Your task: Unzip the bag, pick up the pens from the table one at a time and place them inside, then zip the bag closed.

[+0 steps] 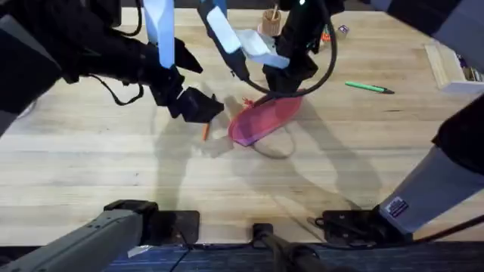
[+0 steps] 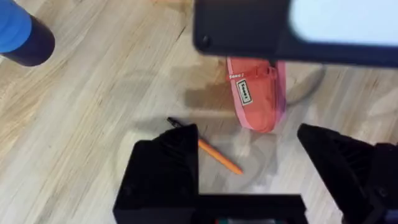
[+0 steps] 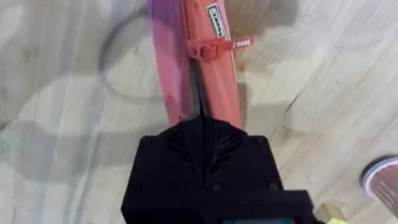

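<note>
The pink-red bag (image 1: 265,119) lies in the middle of the table (image 1: 113,181), propped on its edge. My right gripper (image 1: 292,89) is at its far end. In the right wrist view the fingers (image 3: 201,124) are pressed together on the bag (image 3: 211,74) at its zipper seam. My left gripper (image 1: 203,107) hovers open just left of the bag. The orange pen (image 2: 219,157) lies on the wood between its fingers (image 2: 171,155), and its tip shows in the overhead view as the orange pen (image 1: 205,132). The green pen (image 1: 369,88) lies alone to the right.
The thin grey shadow of my right arm's cable lies against the bag's near side. A wooden holder (image 1: 271,23) stands at the back centre and a light box (image 1: 454,66) at the right edge. A blue cylinder (image 2: 18,34) stands beyond my left gripper.
</note>
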Motion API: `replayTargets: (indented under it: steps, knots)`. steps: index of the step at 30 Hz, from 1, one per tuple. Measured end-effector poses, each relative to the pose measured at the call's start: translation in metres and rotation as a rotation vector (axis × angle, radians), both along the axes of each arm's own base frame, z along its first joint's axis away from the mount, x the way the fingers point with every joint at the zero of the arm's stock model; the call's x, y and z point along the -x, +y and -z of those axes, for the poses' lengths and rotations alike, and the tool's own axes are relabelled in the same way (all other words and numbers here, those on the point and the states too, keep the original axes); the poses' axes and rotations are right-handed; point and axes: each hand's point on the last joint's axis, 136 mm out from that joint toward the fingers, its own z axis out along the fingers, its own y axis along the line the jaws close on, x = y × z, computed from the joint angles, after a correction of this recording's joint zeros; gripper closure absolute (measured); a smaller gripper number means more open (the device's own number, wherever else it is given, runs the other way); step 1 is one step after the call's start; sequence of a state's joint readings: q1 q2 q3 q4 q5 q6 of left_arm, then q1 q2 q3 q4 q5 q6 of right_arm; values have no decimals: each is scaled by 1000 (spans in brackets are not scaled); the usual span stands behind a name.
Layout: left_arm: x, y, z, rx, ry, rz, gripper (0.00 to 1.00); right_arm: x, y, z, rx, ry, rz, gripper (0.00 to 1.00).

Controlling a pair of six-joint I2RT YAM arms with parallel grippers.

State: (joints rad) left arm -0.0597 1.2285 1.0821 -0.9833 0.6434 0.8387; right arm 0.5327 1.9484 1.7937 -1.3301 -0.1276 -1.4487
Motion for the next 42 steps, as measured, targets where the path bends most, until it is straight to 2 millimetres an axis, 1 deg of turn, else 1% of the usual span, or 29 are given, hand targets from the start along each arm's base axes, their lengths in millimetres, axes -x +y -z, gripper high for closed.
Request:
replayTargets:
  steps: [8,16,17,22,23,24,29,30,32,42]
  knots:
    - [0,0,0,0,1,0,7,-8,5,27,6,11,0,971]
    - [2,0,1,-1,9,0,7,-8,7,58,35,82,-3,972]
    - [2,0,1,-1,9,0,7,-8,8,61,35,90,-2,972]
    - [2,0,1,-1,10,0,8,-7,8,61,30,96,-1,972]
    - [2,0,1,-1,10,0,7,-7,8,61,31,96,0,934]
    - [2,0,1,-1,10,0,7,-6,8,61,32,99,1,843]
    - [2,0,1,-1,12,0,8,-6,7,63,37,106,-1,114]
    - [2,0,1,-1,12,0,7,-6,7,65,38,108,-6,35]
    - [2,0,1,-1,12,0,7,-6,7,66,38,109,-8,9]
    - [2,0,1,-1,12,0,7,-8,6,66,32,110,-3,5]
